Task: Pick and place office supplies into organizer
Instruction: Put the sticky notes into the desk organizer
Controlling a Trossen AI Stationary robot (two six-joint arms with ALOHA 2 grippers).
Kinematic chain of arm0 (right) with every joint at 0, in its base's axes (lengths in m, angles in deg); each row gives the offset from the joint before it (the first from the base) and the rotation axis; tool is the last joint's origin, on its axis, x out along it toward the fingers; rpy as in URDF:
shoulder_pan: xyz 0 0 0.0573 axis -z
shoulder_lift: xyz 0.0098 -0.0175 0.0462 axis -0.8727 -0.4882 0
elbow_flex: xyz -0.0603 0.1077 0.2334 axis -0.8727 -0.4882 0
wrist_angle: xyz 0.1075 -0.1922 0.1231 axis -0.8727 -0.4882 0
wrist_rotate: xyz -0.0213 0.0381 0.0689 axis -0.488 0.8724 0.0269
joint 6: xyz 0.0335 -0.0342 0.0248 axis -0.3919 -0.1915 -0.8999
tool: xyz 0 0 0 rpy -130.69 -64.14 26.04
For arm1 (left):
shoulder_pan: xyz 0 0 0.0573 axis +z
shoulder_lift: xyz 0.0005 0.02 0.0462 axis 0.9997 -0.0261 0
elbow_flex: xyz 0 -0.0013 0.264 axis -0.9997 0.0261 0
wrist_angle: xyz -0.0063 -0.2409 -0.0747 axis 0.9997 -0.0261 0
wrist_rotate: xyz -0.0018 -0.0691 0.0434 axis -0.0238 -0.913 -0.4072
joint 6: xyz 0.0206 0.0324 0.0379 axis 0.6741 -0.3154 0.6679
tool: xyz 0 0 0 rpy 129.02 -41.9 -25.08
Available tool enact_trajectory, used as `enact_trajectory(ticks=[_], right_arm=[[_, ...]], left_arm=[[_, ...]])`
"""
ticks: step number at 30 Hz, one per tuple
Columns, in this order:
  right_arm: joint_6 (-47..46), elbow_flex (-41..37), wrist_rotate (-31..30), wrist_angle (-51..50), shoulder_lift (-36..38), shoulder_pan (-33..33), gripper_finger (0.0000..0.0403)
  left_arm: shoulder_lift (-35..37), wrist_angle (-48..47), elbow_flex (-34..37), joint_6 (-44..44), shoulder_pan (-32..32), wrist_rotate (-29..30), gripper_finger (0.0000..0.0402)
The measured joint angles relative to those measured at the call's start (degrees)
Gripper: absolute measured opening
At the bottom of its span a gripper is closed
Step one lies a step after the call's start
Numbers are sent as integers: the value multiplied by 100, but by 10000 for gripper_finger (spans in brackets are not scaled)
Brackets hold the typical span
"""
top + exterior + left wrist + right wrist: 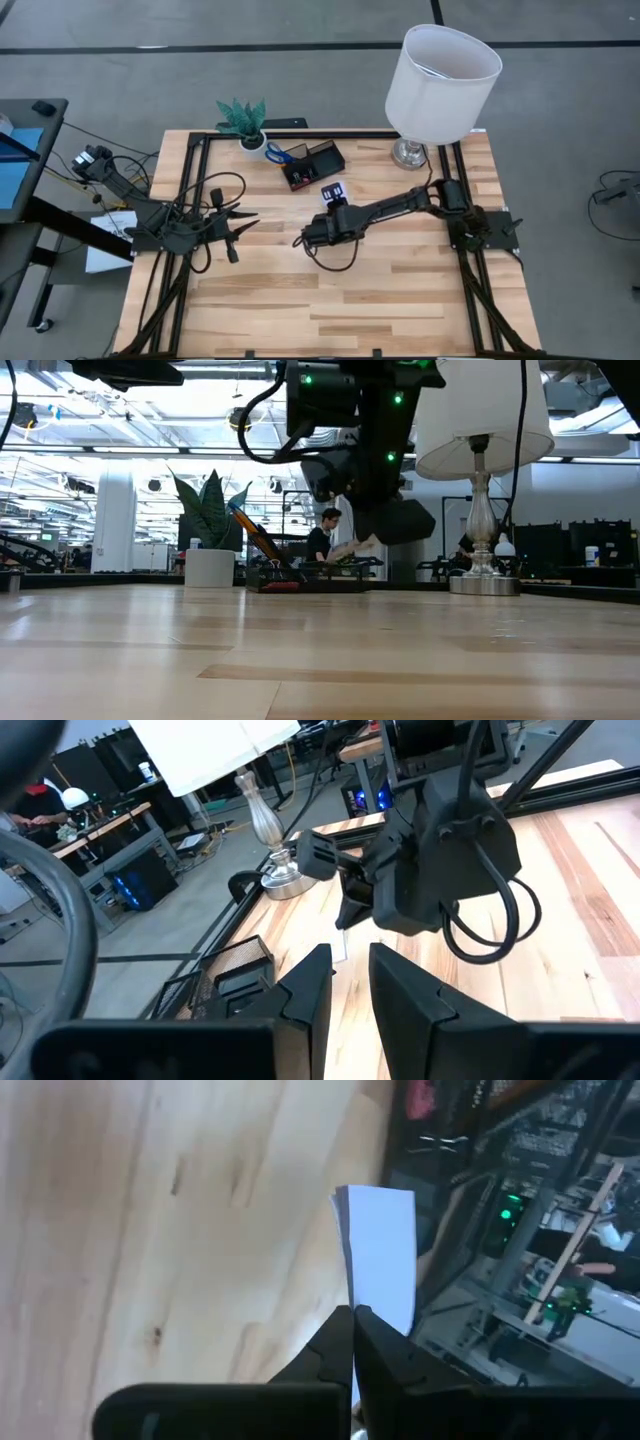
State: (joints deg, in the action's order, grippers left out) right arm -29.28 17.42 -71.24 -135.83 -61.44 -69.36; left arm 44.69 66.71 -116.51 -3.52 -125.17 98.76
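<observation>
Beyond the right hand (pixel 333 196), toward the table's far edge, stands the organizer (pixel 311 164), and that short gap is what the coming move turns on. The right arm reaches in from its own side across the middle of the table (pixel 350 300) (the left arm waits at the table's left edge), so it is plainly the nearer one.

The right hand is pinched shut on the pale note pad (pixel 382 1250), which stands on edge out past the fingertips, its flat face turned sideways in the wrist view; the pad juts from the hand toward the organizer, held clear of the table. I judge the carry needs only a short push forward and then a drop into a compartment.

The organizer's long side runs roughly across the hand's line of approach, slightly skewed. Blue-handled scissors (pixel 277 153) show at its end nearer the potted plant (pixel 245 122), and something red lies low in it.

The left hand (pixel 250 220) holds nothing, its fingers (pixel 305 995) a narrow slit apart.

Hard to make out: which compartment has room for the pad, since the overhead view shows the tray small and dark. From table height the right arm hangs above the organizer, and the pad's size against the openings cannot be judged.
</observation>
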Motion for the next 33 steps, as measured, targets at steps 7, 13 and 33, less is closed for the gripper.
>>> enact_trajectory(ticks=[7,13,33], right_arm=[[37,304,-124,-301,4,134,0],[185,343,-125,-342,48,438,0],[2535,345,705,1517,409,1842,0]], left_arm=[[0,0,0,1,0,-4,63],[0,-22,0,-4,0,-18,63],[0,-44,0,-15,-2,-151,63]])
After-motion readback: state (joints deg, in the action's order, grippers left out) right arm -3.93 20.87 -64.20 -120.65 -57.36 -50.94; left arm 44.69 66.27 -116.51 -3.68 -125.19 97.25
